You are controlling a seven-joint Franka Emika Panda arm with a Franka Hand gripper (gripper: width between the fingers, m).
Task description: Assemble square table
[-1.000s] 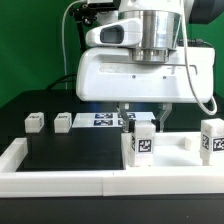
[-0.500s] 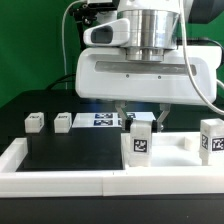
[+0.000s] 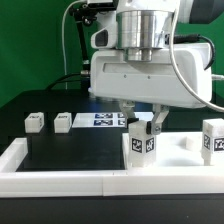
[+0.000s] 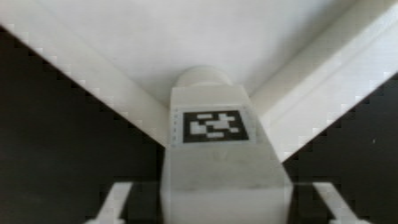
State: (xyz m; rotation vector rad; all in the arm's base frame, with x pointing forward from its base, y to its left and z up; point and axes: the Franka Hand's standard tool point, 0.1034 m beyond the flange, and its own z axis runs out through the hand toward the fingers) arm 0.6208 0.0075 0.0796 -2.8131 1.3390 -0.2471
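A white block leg (image 3: 143, 138) with a tag stands upright on a corner of the white square slab (image 3: 183, 149). My gripper (image 3: 143, 124) hangs straight over it, one finger on each side. In the wrist view the leg (image 4: 217, 125) fills the middle, with the slab's corner (image 4: 267, 40) behind it. My gripper (image 4: 222, 205) is closed on the leg. A second leg (image 3: 212, 140) stands at the exterior view's right. Two more legs (image 3: 36, 121) (image 3: 63, 121) lie on the black table at the left.
The long white border rail (image 3: 60, 172) runs along the front and up the exterior view's left. The marker board (image 3: 104, 119) lies flat behind the gripper. Cables hang behind the arm.
My hand has turned about its vertical axis and its body has swung toward the exterior view's right. The leg between the fingers has stayed where it was.
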